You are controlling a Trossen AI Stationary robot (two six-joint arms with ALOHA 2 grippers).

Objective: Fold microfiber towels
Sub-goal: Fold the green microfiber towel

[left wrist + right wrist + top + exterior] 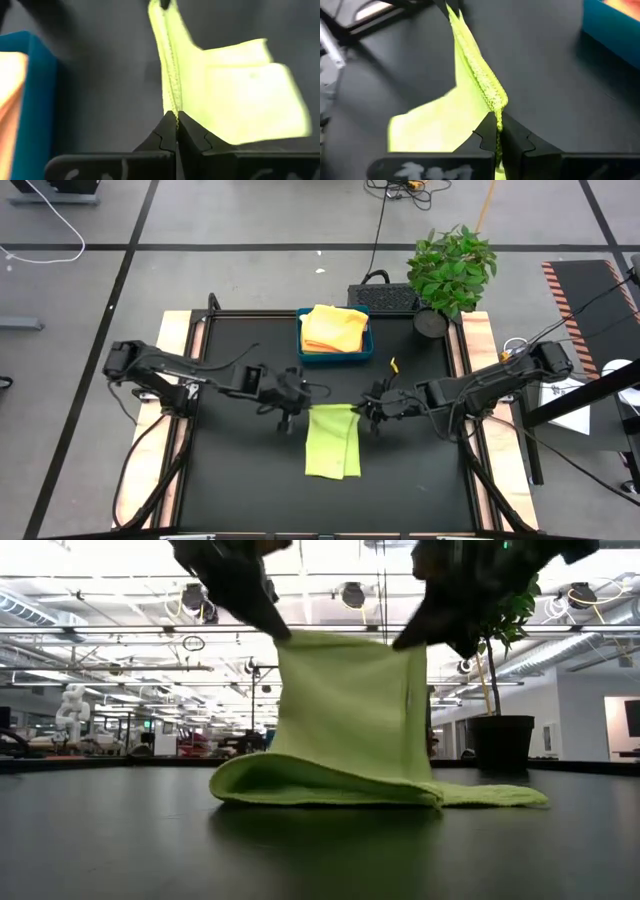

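One blue tray [366,352] | holds yellow towels [333,327] | lime towel [333,442] outside

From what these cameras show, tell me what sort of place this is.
Probably a robotics lab or workshop: a black work table on a taped grey floor, ceiling lights over a large open hall, benches with equipment behind.

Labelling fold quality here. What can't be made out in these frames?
- Lime green microfiber towel: layer count hidden in the high view, where only its top face shows.
- Left gripper and right gripper: arms cut off by the low view's top edge.
- Yellow and orange cloths in the rigid blue tray: number too small to count from above.
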